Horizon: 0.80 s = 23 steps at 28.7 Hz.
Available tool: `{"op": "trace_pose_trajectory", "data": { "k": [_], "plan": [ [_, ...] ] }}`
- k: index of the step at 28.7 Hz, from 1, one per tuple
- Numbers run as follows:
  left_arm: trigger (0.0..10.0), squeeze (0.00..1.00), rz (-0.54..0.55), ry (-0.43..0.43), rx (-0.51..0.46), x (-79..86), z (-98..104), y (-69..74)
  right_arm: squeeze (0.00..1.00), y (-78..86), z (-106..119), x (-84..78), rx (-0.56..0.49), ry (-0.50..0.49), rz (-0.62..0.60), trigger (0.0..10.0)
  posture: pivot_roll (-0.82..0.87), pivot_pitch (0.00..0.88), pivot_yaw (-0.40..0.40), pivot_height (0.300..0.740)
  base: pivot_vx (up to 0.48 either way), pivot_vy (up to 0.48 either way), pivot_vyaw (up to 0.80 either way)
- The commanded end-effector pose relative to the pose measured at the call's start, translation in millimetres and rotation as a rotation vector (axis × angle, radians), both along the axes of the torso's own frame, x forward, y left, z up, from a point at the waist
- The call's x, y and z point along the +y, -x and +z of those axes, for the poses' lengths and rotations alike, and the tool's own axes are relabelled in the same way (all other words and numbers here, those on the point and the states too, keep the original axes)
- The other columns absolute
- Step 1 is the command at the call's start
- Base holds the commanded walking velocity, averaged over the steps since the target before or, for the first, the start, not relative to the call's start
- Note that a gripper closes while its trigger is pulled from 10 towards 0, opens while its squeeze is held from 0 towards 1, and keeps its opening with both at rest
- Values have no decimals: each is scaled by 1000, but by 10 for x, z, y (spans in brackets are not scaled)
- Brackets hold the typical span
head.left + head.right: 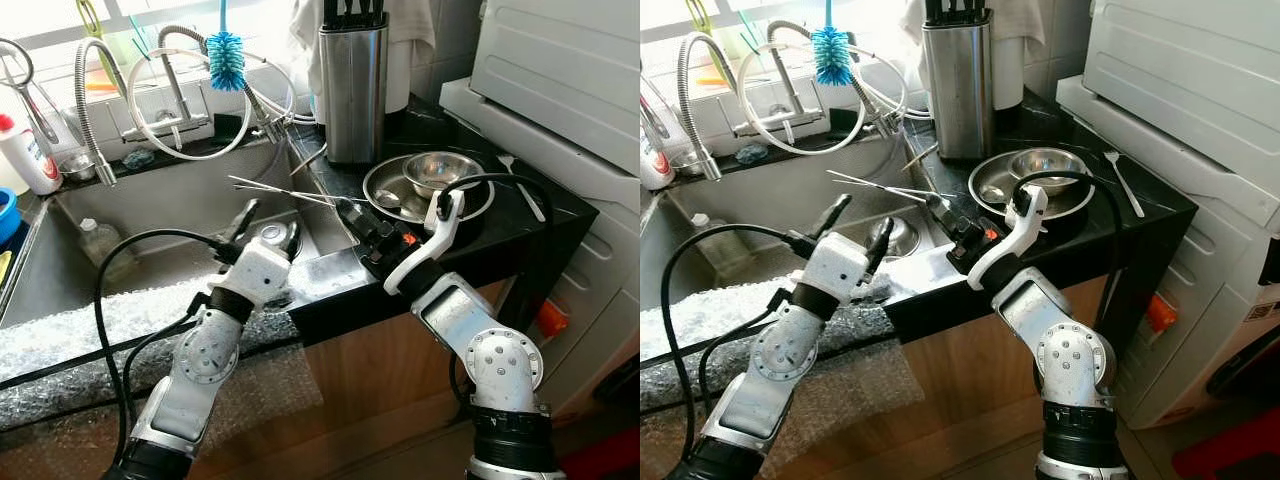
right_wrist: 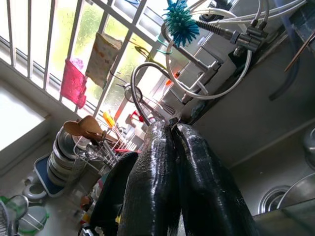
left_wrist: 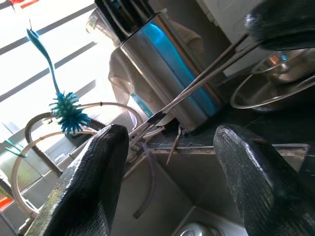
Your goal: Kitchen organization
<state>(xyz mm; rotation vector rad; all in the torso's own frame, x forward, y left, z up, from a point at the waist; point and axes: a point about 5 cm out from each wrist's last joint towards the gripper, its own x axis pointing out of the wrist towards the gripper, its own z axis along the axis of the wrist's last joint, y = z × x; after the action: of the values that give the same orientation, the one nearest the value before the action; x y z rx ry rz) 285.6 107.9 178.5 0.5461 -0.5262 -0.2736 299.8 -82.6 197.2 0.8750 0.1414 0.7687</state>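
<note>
Fingers on the right gripper (image 1: 347,207) are pinched tight around a pair of thin metal chopsticks (image 1: 285,190), holding them at one end so the shiny tips stick out level over the sink (image 1: 150,215), pointing to the robot's left. In the right wrist view the two black fingers (image 2: 162,196) are pressed flat together. Left gripper (image 1: 268,225) sits just beside it over the sink's front edge with its fingers (image 3: 83,191) spread wide apart, nothing between them, and the chopsticks pass just above and past it.

Front lip of the counter has a strip of bubble wrap (image 1: 90,330) lying on it. Down in the basin there's a small plastic bottle (image 1: 97,240) and the drain (image 1: 890,235).

On the black counter (image 1: 520,230) to the right, a steel bowl (image 1: 440,170) sits inside a wider steel pan (image 1: 385,180), with a fork (image 1: 1122,182) lying beside them. Behind those stands a steel knife block (image 1: 352,85). Further back, a blue bottle brush (image 1: 225,45) hangs over the faucet (image 1: 170,85) and its looped hoses, and a white bottle with a red cap (image 1: 25,152) stands on the far left ledge.
</note>
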Motion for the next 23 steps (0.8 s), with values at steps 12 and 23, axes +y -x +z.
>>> {"op": "trace_pose_trajectory", "data": {
  "k": [12, 23],
  "plan": [
    [10000, 0, 60, -97, -72, 25, 82, -55, 0, 50, 21, 146, -3, 27, 66, 10000, -119, 0, 81, 740, 0, 0, 0],
    [10000, 0, 99, -135, -26, 29, -6, -102, 0, 133, -11, 225, -17, 76, 123, 10000, -122, 0, 82, 740, 0, 0, 0]
  ]
}}
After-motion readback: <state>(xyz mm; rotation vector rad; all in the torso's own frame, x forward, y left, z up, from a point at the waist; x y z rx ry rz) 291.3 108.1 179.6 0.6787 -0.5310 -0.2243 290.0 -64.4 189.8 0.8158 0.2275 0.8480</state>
